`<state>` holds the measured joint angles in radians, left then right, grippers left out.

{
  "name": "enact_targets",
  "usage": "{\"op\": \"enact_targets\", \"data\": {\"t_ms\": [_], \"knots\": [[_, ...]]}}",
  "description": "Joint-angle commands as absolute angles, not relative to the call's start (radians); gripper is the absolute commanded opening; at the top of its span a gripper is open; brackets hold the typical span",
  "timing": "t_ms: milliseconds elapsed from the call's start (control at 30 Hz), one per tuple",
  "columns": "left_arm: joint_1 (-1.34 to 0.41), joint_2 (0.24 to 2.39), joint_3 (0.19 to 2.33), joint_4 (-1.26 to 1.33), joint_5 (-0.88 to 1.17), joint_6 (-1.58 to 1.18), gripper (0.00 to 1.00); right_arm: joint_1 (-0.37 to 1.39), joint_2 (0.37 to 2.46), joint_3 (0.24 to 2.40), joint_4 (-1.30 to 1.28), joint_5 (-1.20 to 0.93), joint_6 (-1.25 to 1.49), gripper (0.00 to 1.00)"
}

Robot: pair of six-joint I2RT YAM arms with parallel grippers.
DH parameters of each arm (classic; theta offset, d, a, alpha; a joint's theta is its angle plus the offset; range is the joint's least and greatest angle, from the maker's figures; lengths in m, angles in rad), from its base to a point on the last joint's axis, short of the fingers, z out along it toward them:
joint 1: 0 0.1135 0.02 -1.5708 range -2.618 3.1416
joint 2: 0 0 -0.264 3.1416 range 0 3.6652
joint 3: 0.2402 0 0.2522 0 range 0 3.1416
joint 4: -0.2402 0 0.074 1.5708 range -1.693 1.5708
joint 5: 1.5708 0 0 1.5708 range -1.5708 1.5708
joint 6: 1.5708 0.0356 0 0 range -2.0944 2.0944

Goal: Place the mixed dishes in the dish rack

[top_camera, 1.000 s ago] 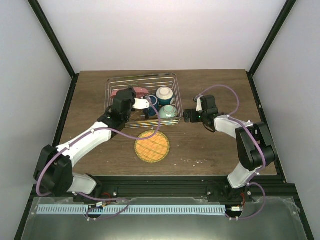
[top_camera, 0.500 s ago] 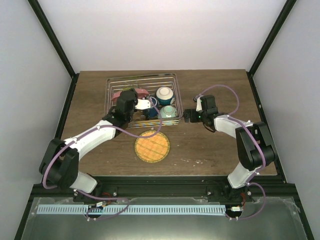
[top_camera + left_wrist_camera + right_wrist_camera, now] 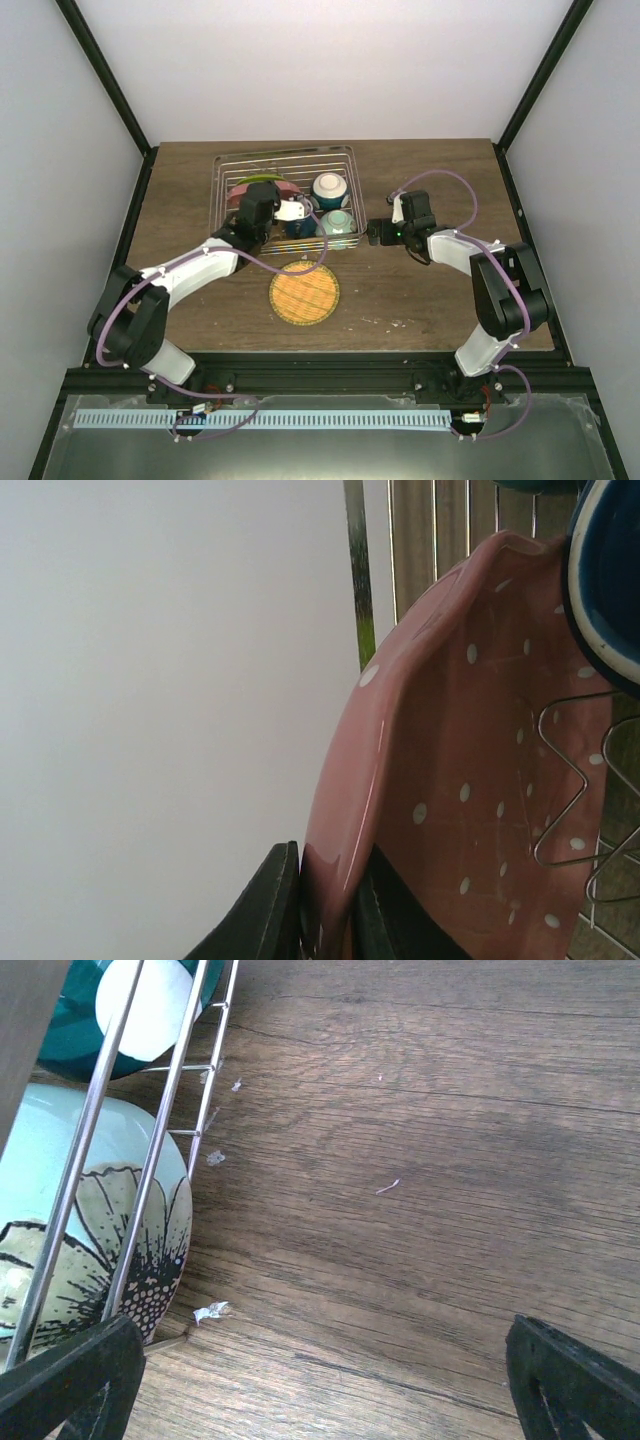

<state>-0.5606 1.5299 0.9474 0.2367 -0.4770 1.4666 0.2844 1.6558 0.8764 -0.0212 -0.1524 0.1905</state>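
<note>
Looks nearly done: left jaws pinch the pink scalloped plate inside the dish rack, blue mug and mint bowl just past them; right jaws spread, empty; orange disc waits on desk

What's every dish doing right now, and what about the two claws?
Silver wire dish rack: partly loaded.
Pink dotted scalloped plate: on edge in the rack, pinched by the left claw.
Left claw: shut on that plate's rim.
Right claw: open, empty.
Round yellow-orange plate: flat on the table, not loaded.
Dark blue mug: in the rack.
Pale mint flowered bowl: in the rack.
Cream-and-teal bowl: in the rack.
</note>
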Motion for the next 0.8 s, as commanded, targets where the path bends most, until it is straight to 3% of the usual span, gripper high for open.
{"op": "enact_targets", "data": {"t_ms": [0, 400, 767], "knots": [[-0.553, 1.565, 0.968, 0.285, -0.429, 1.439, 0.11, 0.278, 1.66, 0.914, -0.018, -0.147, 0.173, 1.0], [-0.539, 1.578, 1.015, 0.252, -0.421, 1.441, 0.45, 0.278, 1.66, 0.913, -0.016, -0.151, 0.176, 1.0], [-0.553, 1.455, 1.005, 0.163, -0.412, 1.32, 0.7, 0.278, 1.667, 0.914, -0.014, -0.16, 0.179, 1.0]]}}
